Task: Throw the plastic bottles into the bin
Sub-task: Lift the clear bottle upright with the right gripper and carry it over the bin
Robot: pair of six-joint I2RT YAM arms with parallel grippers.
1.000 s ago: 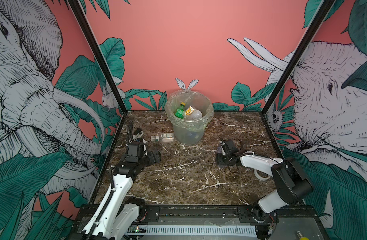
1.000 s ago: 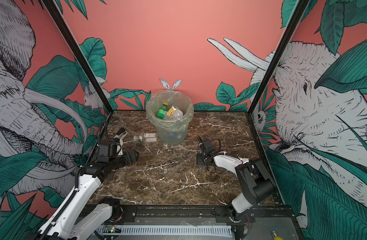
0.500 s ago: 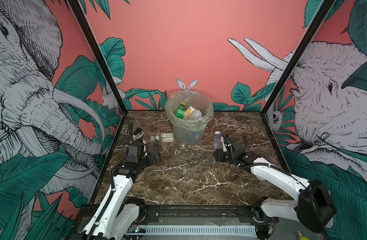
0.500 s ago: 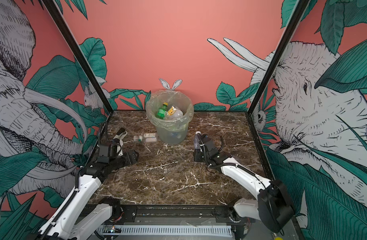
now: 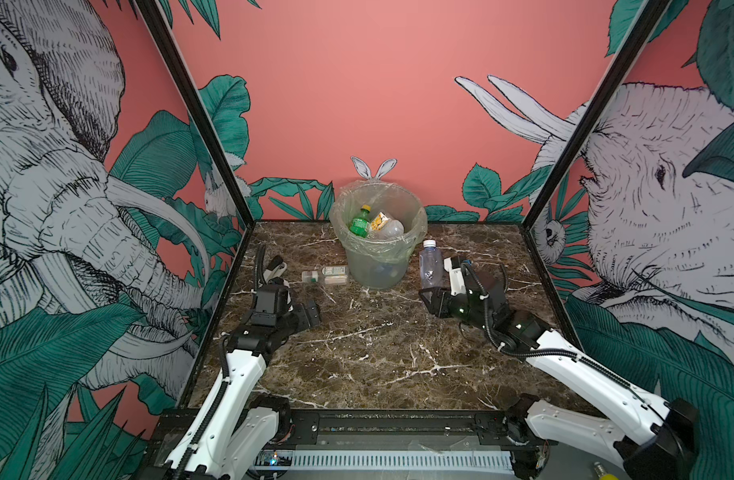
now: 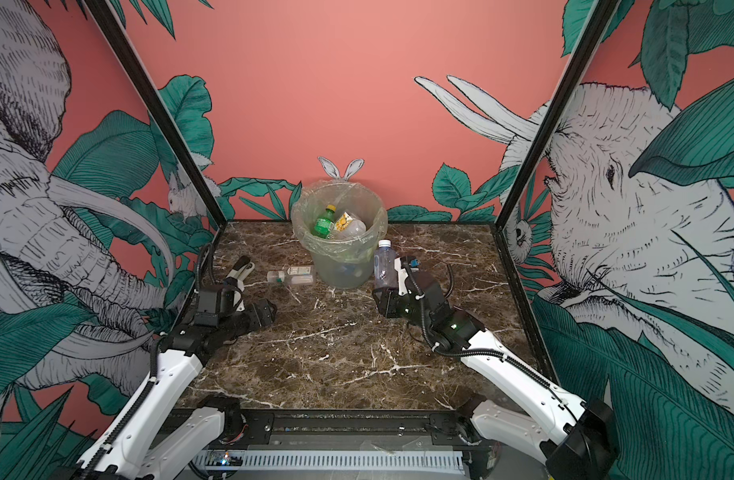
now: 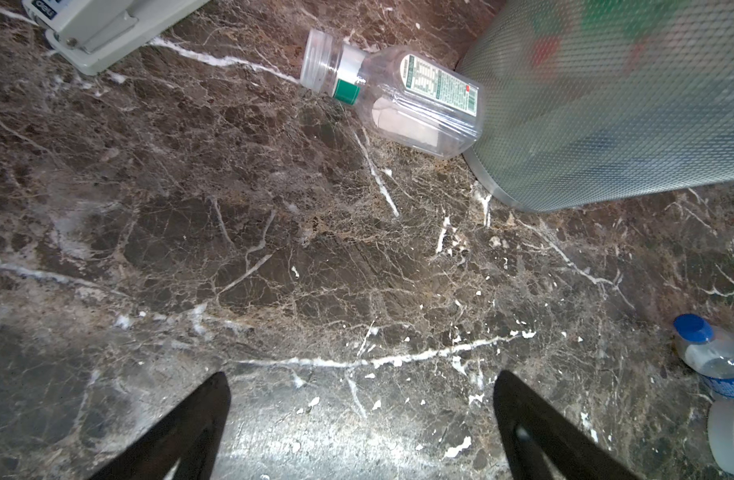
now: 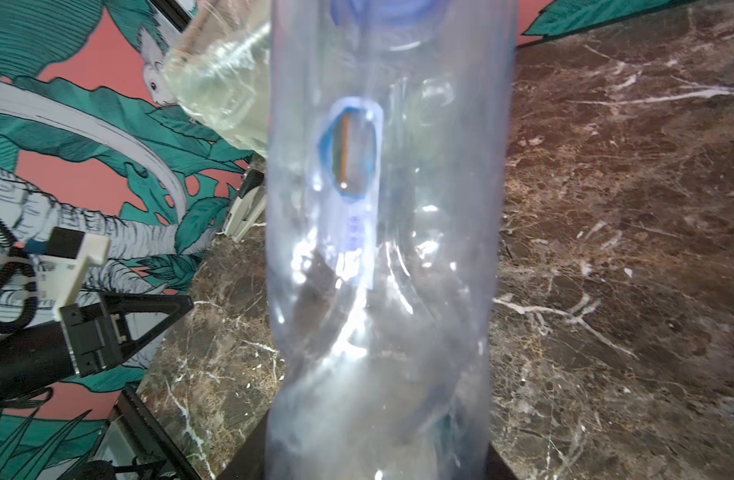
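The bin (image 5: 378, 266) (image 6: 339, 270) stands at the back middle and shows as a mesh-textured wall (image 7: 606, 104) in the left wrist view. Inside it lie a green bottle (image 5: 360, 222) and a clear one (image 5: 392, 228). My right gripper (image 5: 429, 293) (image 6: 384, 299) (image 8: 378, 457) is shut on the base of a clear bluish, white-capped bottle (image 5: 431, 266) (image 6: 385, 264) (image 8: 382, 249), held upright just right of the bin. Another clear bottle (image 5: 324, 275) (image 6: 290, 275) (image 7: 398, 99) lies against the bin's left foot. My left gripper (image 5: 309, 312) (image 6: 262, 313) (image 7: 361, 415) is open and empty, short of that bottle.
A white-and-black stapler (image 5: 274, 268) (image 6: 240, 268) (image 7: 108, 29) lies near the left wall. A blue-capped bottle (image 7: 714, 357) and a white container (image 7: 731, 436) show at the left wrist view's edge. Printed walls enclose the marble table (image 5: 369, 357) on three sides.
My right gripper has shut on the bluish bottle and carried it upright toward the bin, the arm rising. The left arm has barely moved.
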